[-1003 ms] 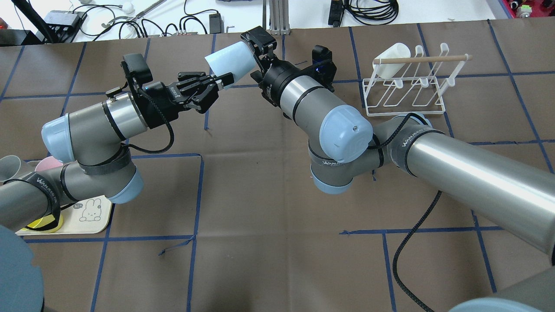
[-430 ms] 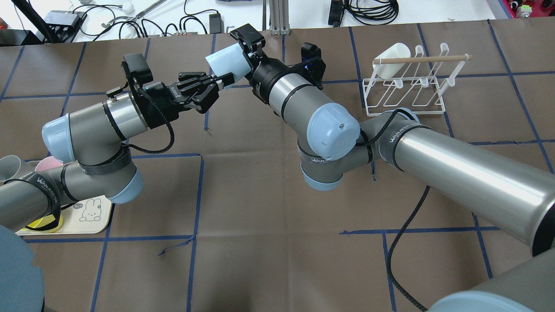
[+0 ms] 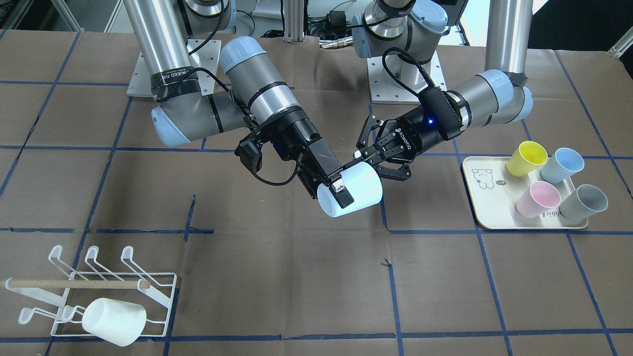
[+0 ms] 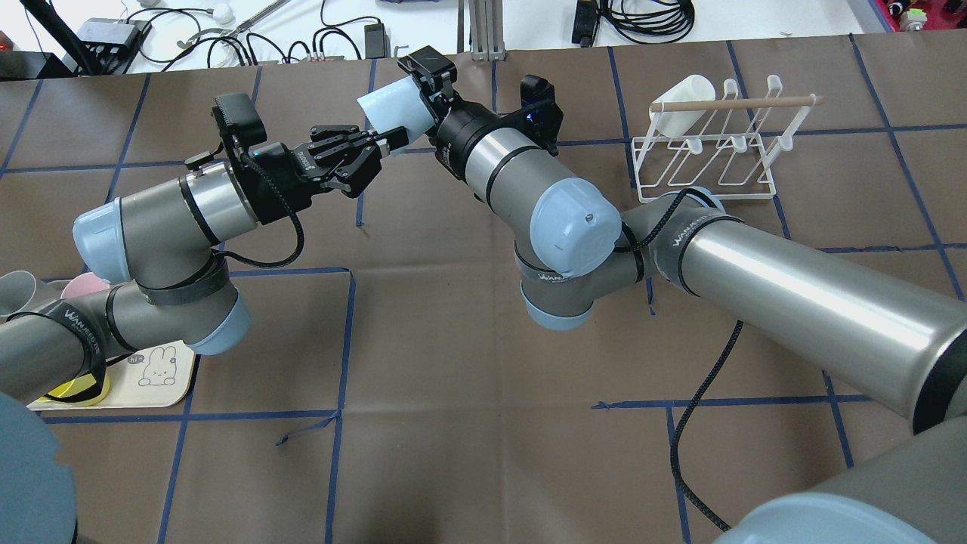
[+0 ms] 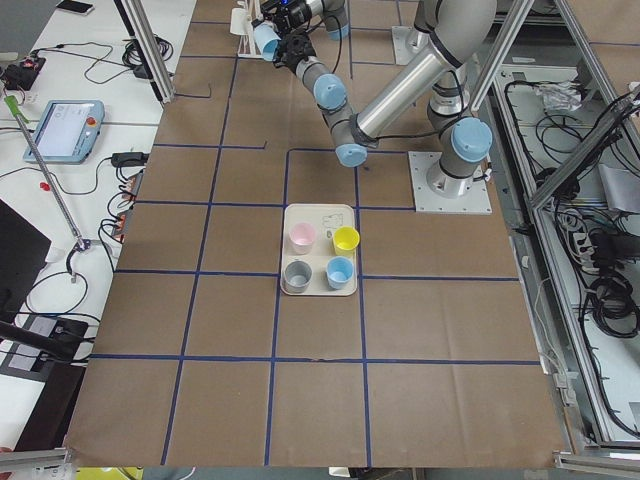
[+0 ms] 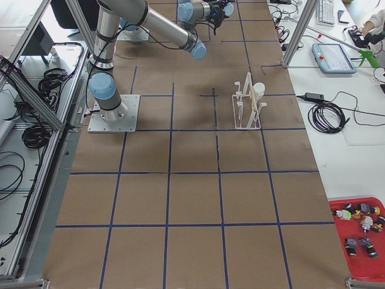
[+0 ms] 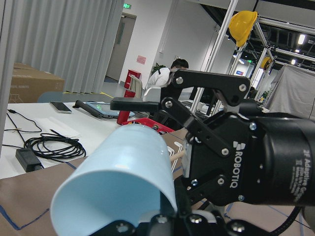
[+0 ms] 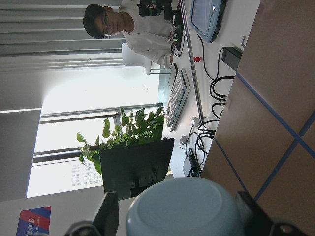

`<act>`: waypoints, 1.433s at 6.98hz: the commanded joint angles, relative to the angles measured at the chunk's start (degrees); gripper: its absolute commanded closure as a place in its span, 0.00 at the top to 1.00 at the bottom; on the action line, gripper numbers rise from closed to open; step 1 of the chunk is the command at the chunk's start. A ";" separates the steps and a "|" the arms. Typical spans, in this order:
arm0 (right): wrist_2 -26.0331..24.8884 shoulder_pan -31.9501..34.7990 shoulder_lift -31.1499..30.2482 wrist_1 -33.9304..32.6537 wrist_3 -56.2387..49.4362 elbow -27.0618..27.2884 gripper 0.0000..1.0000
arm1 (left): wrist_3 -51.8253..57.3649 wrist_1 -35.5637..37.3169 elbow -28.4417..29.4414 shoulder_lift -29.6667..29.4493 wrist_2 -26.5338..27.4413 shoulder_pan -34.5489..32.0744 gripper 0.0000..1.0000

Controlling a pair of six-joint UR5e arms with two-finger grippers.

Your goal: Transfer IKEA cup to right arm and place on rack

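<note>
Two hands at the cup: left hand pinches its rim; right hand straddles its base, spread; if I release left before right clamps, it falls.

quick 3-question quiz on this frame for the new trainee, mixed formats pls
1. True or false: the rack already has a white cup on it.
2. How many cups are on the tray?
3. The light blue cup is: A) on the tray; B) in the air between the left pincer and the right pincer; C) on the rack.
Key: 1 true; 2 four; 3 B.
</note>
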 commanded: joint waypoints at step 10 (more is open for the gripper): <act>1.24 -0.03 0.02 0.15 -0.27 -0.07 0.47 | -4.92 0.00 -1.04 0.79 0.27 12.35 0.99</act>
